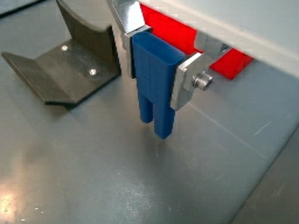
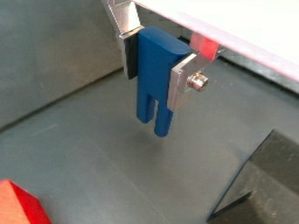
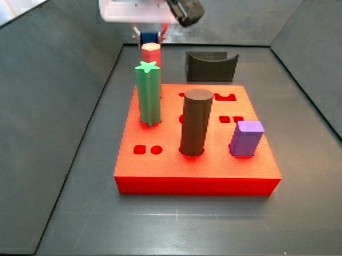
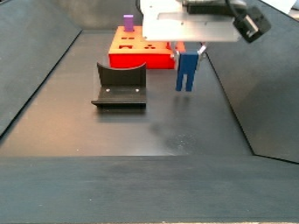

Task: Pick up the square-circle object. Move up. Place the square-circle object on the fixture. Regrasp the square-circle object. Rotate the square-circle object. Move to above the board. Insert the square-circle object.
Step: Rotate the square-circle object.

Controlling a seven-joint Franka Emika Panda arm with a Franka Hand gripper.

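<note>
Currently, my gripper [image 1: 163, 57] is closed on the square-circle object [image 1: 155, 80], a small bright blue plastic piece with a boxy body and 2 narrower prongs. The flat silver fingers [image 2: 184, 79] clamp its upper body in both wrist views, and the prongs hang straight down.

In a side view the piece [image 4: 186, 70] is clear of the grey bench [image 4: 176, 122], its prong tips above the surface, so I judge pick-up and lift done.

The fixture [image 4: 121, 86], a dark grey-black block with a scooped, U-shaped top, stands beside the piece and apart from it; nothing rests on it. Placement there is not yet done.

The board [image 3: 201, 150], a flat bright red slab with shaped holes, carries a green star-topped post [image 3: 148, 95], a tall dark brown cylinder [image 3: 197, 122] and a purple square block [image 3: 246, 138]. It lies beyond the fixture.

Outstanding, by my judgement: place on fixture, regrasp, rotate, travel above board, insert. Roughly 2 of 7 steps complete.
</note>
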